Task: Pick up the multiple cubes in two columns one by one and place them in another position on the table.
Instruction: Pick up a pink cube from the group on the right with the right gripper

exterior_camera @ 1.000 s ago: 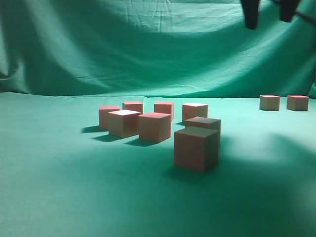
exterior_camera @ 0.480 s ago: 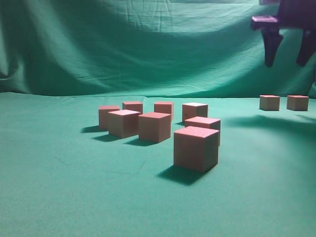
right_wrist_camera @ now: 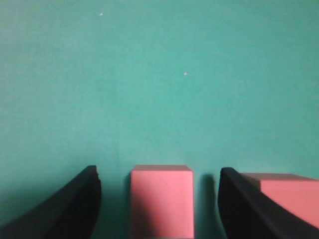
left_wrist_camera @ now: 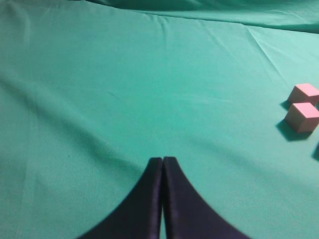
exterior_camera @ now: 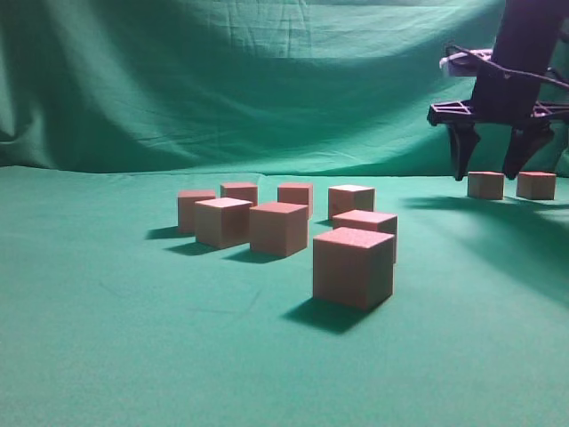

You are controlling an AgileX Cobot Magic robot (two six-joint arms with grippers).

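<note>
Eight cubes point(exterior_camera: 353, 266) stand clustered in two rough columns near the middle of the green desk point(exterior_camera: 107, 338); the nearest cube is the landmark. Two more cubes sit side by side far behind it to the right, near the backdrop point(exterior_camera: 222, 80). The right gripper point(exterior_camera: 492, 171) hangs over the inner one of that pair point(right_wrist_camera: 162, 201), its fingers point(right_wrist_camera: 75, 209) spread apart on either side of it, not touching. The outer cube point(right_wrist_camera: 286, 191) lies just beyond one finger. The left gripper point(left_wrist_camera: 163, 162) hovers over bare cloth, fingers pressed together, empty.
</note>
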